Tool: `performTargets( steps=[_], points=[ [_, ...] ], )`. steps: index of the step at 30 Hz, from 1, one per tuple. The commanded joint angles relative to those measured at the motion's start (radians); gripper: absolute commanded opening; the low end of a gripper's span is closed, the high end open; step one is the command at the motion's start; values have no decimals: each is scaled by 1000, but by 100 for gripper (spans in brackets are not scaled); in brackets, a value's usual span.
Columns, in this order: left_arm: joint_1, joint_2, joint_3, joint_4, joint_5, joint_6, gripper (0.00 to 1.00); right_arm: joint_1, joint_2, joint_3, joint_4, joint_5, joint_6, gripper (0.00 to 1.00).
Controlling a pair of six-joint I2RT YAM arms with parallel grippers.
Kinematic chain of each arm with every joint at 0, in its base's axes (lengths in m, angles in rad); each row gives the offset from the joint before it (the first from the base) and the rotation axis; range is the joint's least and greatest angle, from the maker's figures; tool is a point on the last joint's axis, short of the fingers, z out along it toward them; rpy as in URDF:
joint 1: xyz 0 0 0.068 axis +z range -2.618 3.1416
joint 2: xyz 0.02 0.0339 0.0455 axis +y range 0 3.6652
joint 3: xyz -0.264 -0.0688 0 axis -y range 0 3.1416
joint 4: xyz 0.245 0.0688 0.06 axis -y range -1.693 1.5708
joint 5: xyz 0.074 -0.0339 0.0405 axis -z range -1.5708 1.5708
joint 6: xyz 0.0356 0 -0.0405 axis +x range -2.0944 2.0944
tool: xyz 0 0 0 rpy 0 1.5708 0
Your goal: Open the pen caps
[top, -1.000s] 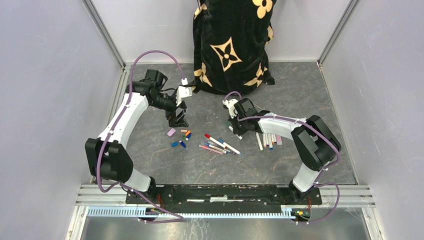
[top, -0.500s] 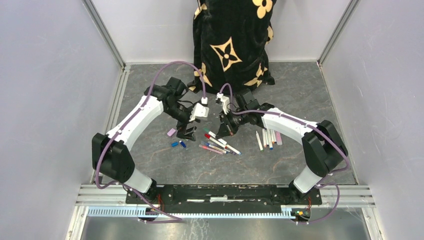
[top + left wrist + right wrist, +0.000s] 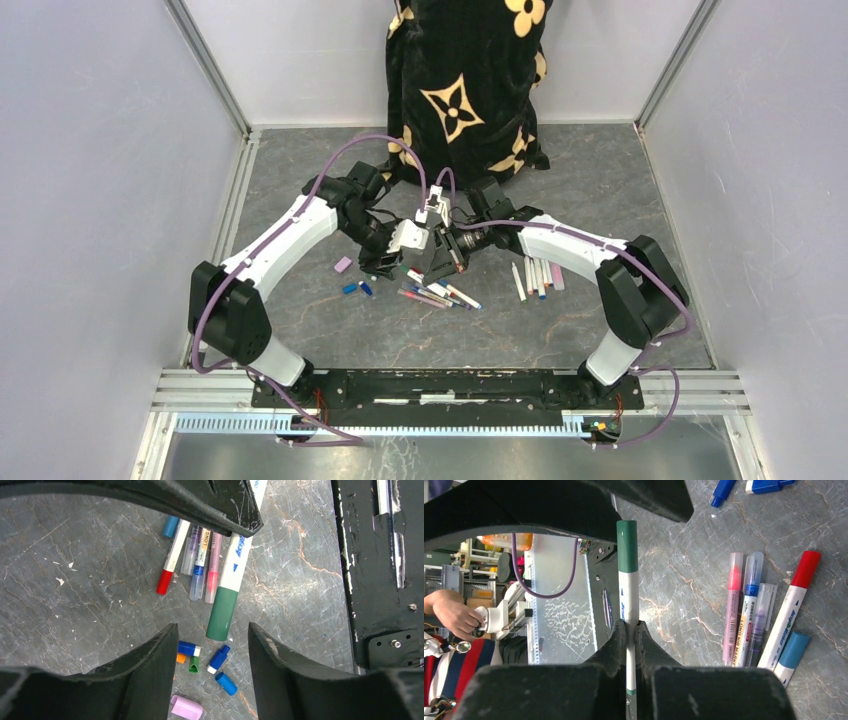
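My right gripper (image 3: 629, 625) is shut on a white pen (image 3: 627, 600) with a green pen cap (image 3: 627, 545), held above the table. My left gripper (image 3: 212, 627) faces it, open. The green cap's (image 3: 222, 612) end sits just between the left fingertips (image 3: 162, 645), with a gap on each side. In the top view the two grippers (image 3: 405, 245) (image 3: 447, 245) meet at the table's middle. Loose caps lie below: blue ones (image 3: 226, 683), a pink one (image 3: 186, 707), a small green one (image 3: 193, 665). Capped pens (image 3: 200, 555) lie side by side.
Several white pen barrels (image 3: 540, 278) lie in a row to the right. A pink cap (image 3: 343, 265) and blue caps (image 3: 357, 288) lie left of the capped pens (image 3: 430, 293). A black flower-patterned bag (image 3: 465, 90) stands at the back. The black base rail (image 3: 440, 385) runs along the near edge.
Both arms have swung inward and now meet at the middle. The right gripper has lifted the green-capped pen toward the left gripper, whose jaws have narrowed around the cap.
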Motion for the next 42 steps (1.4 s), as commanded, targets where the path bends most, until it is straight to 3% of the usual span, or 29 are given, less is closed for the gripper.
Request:
performTargets(
  steps=[1, 10, 14, 17, 18, 22, 26, 29, 35, 42],
  points=[
    [-25, -1, -2, 8, 12, 48, 55, 6, 13, 46, 51, -46, 29, 0],
    [-51, 15, -6, -27, 1, 54, 39, 6, 43, 60, 78, -51, 66, 0],
    [-61, 10, -4, -27, -9, 53, 20, 5, 57, 54, 97, -52, 86, 2],
    [-65, 4, 1, -27, -18, 52, 4, 5, 64, 43, 121, -41, 115, 30],
    [-65, 3, 4, -28, -18, 50, 3, 6, 66, 35, 148, -38, 136, 36],
    [-69, -1, 18, -30, -9, 45, 2, 12, 90, 40, 210, -39, 204, 44],
    [-70, -4, 27, -39, -7, 50, 2, 23, 118, 67, 206, -60, 207, 42],
    [-70, -5, 27, -39, -22, 56, 2, 23, 121, 59, 204, -67, 214, 33],
    [-64, 11, 29, -35, -88, 55, 2, 20, 85, -1, 197, -76, 186, 0],
    [21, 5, 43, 7, -203, 85, 2, 13, 13, -61, 59, -61, 49, 0]
  ],
)
